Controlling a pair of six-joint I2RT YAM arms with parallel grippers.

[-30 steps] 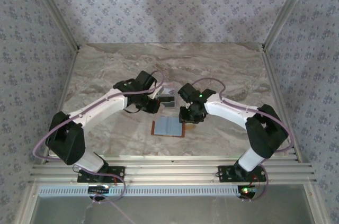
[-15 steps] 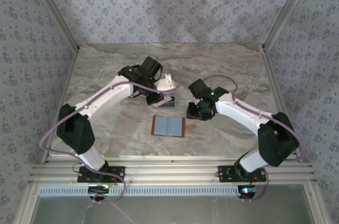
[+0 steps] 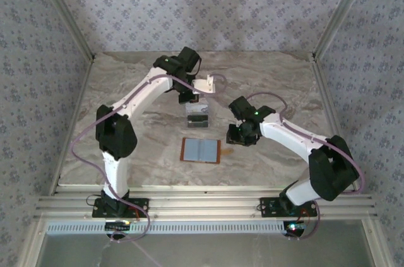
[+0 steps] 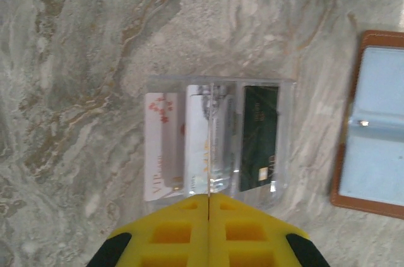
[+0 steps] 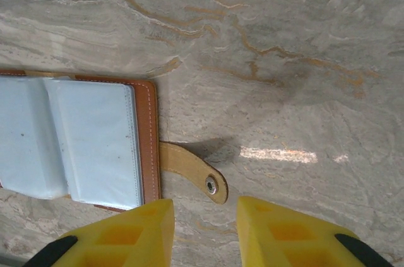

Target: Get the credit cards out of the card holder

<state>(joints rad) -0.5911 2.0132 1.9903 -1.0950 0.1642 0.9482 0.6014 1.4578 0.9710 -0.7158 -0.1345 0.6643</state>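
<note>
Yellow-fingered, the left gripper (image 4: 208,207) is pressed together and holds a thin card — its tips are over one edge of a clear plastic tray (image 4: 218,83). The right gripper (image 5: 203,207) stands partly spread and empty, with the side tab (image 5: 192,167) of the card holder (image 5: 95,134) lying under the gap. I count three credit cards (image 4: 201,147) side by side in the tray: two whitish, one dark green. One card holder lies open and flat on the marble table (image 3: 297,77), near the tray but apart from it. The left arm (image 3: 142,93) is stretched far forward; the right arm (image 3: 284,136) is bent, reaching in toward the middle.
</note>
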